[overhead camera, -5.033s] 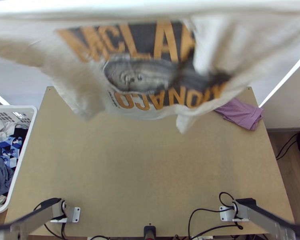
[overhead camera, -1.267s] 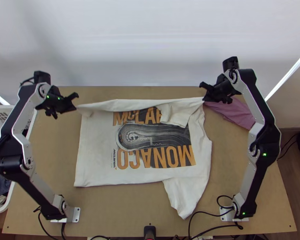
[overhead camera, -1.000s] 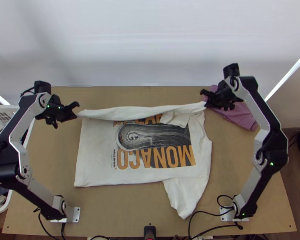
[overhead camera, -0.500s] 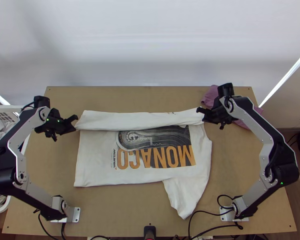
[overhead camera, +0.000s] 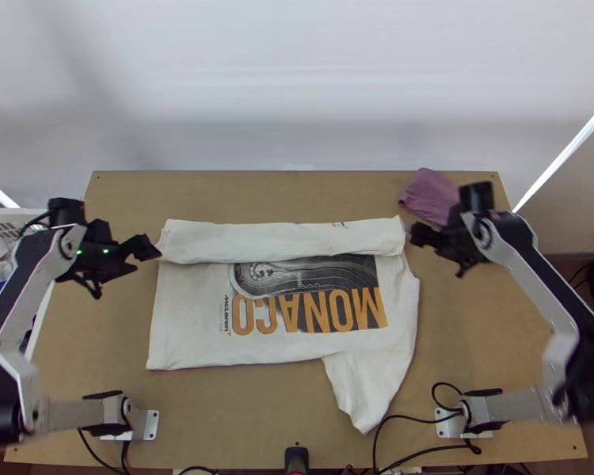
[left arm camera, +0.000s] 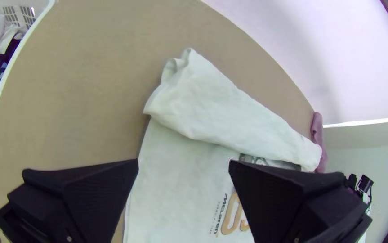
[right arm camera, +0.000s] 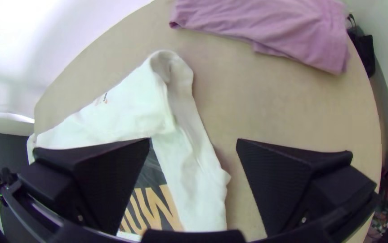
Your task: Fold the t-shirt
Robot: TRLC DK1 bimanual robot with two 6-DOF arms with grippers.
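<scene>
T-shirt (overhead camera: pixel 190 317) is laid flat, far edge folded over the print; left gripper (overhead camera: pixel 128 273) and right gripper (overhead camera: pixel 438 252) are spread wide

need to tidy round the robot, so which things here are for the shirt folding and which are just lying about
For the job:
- white t-shirt, its far part folded over some of the print
- left gripper and right gripper, jaws open

Just lying about:
- purple cloth
- white basket with clothes in it
</scene>
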